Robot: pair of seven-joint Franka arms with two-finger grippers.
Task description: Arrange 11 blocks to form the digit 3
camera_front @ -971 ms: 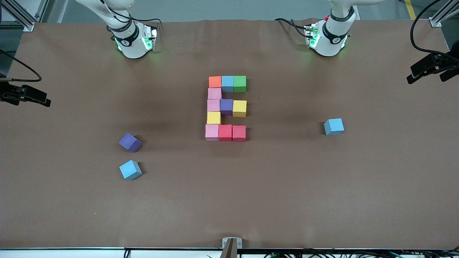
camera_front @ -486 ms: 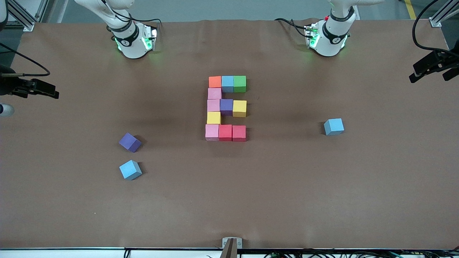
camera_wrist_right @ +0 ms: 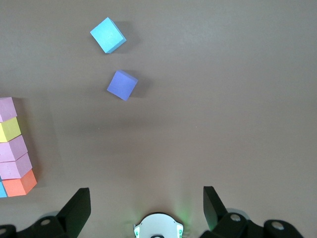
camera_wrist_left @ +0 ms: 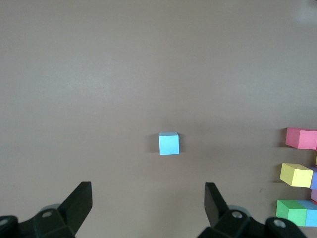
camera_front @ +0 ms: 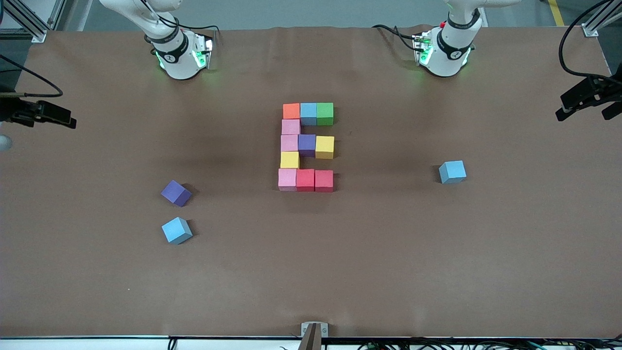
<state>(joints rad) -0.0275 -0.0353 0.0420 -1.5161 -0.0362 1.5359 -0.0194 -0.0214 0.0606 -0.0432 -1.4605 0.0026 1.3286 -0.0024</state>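
Blocks stood joined at mid-table as the digit 3: eleven cubes, three bars on one spine, which we judged complete. Our left gripper hung high over the left arm's end of the table, jaws spread wide and empty; our right gripper hung likewise over the right arm's end, jaws apart, holding nothing. We judged the step in hand to be pulling both arms clear, and doing it well meant holding height and keeping away from the figure so no cube was nudged.

Three spare cubes lay well apart from the figure: a lone light blue cube toward the left arm's end, and a purple cube with another light blue cube just nearer the front camera, toward the right arm's end. Nothing stood in either arm's way.
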